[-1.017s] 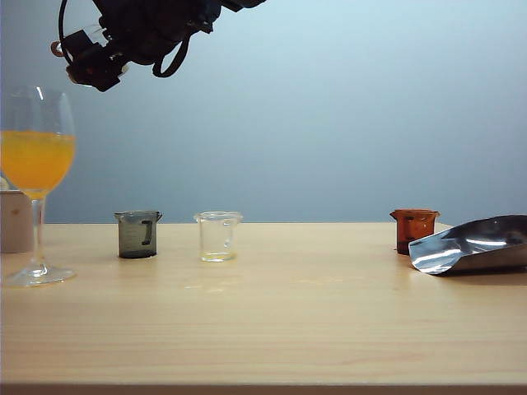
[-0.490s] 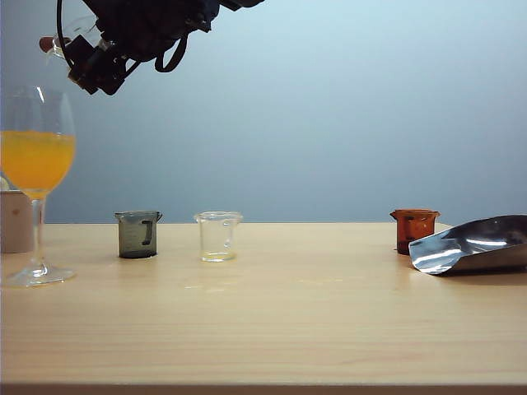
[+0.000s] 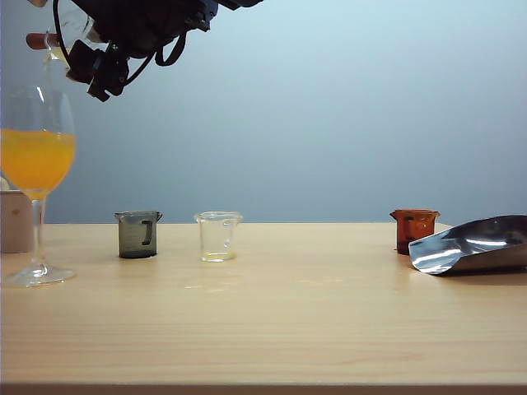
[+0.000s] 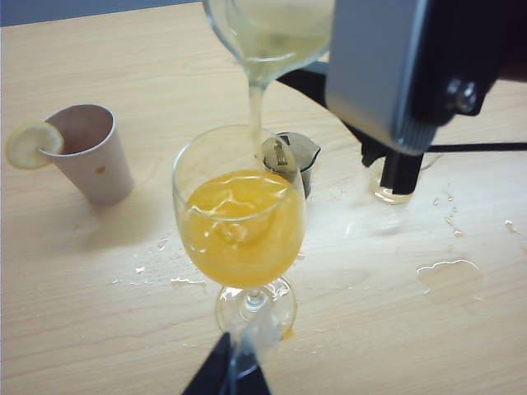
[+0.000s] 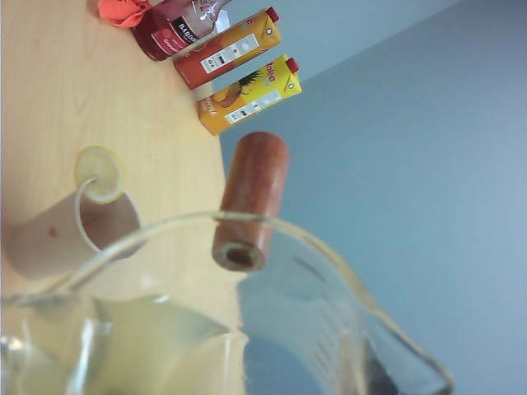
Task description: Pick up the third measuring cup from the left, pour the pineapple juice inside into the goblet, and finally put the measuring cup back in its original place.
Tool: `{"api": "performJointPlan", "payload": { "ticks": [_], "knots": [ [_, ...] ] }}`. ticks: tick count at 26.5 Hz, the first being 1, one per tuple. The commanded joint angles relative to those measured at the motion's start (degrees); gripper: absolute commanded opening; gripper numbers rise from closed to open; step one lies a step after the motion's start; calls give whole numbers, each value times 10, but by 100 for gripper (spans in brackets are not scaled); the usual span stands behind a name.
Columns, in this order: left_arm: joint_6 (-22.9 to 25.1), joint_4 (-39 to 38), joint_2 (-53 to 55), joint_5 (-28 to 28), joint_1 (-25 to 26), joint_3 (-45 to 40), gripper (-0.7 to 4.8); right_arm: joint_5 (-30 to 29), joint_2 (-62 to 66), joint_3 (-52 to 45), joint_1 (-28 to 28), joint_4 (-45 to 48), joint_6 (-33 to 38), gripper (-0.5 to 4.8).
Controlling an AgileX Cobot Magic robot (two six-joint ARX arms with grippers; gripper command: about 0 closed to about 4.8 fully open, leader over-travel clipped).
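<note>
Pouring step under way: the right claw (image 3: 78, 49), high at the upper left of the exterior view, pinches the third measuring cup (image 4: 268, 33) and holds it tipped above the goblet (image 3: 37, 181). In the left wrist view a thin stream of pale pineapple juice (image 4: 256, 111) falls from the cup's lip into the bowl, which already holds a deeper orange liquid to about mid-height. In the right wrist view the cup's reddish-brown handle (image 5: 251, 202) juts from the rim, and a shallow pool of juice remains inside.

The left claw (image 4: 230, 374) shows only as dark tips at the goblet's foot (image 4: 255, 309); it is shut and holds nothing.

On the desk (image 3: 263, 329) stand a grey cup (image 3: 137, 234), a clear cup (image 3: 218, 236) and an orange-brown cup (image 3: 413, 229), with an open gap between the last two. A paper cup (image 4: 90, 152) with a lemon slice sits to the goblet's far side. Splashes (image 4: 449, 271) mark the desk.

Next move, as judged: tilt further until the cup drains, level it, then carry it right and set it upright in that gap, clear of both neighbours.
</note>
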Motion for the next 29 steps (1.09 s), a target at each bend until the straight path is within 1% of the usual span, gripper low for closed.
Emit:
{"api": "performJointPlan", "payload": {
  "ticks": [1,14,24,26,29],
  "knots": [
    [0,5,-1,0,1,2,-4,-2,-6,6,4,25,-35,201],
    [0,5,-1,0,1,2,-4,-1,-6,6,10,24,-127,201],
    [0,5,-1,0,1,2,-4,-1,-6,6,9,25,-208,202],
    [0,5,-1,0,1,2,-4,-1,-6,6,10,25,-234,202],
    [0,5,-1,0,1,2,-4,-1,-6,6,10,24,-242,202]
  ]
}}
